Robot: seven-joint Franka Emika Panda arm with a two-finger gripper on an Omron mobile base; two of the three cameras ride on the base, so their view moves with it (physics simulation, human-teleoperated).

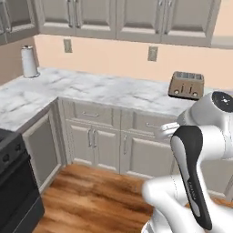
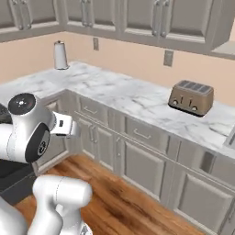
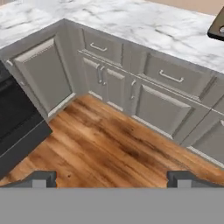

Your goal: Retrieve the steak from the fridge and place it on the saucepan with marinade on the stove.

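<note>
The claw [image 3: 112, 177] is seen in the hand view with its two dark finger tips [image 3: 40, 178] set wide apart, released and grasping nothing, held above the wooden floor [image 3: 100, 148]. Beyond the floor, a run of grey base cabinets [image 3: 155, 103] with closed doors and drawers is shown beneath the marble tabletop [image 3: 144, 26]; their contents are hidden. A dark appliance front, apparently the stove [image 3: 15, 124], is cut by the left edge. In the base views, a toaster [image 2: 191, 97] with four empty slots is seen standing on the tabletop, and a paper towel roll [image 1: 29, 61] stands upright near the corner. Wall cabinets [image 1: 98, 16] are closed. The steak's position cannot be told.
</note>
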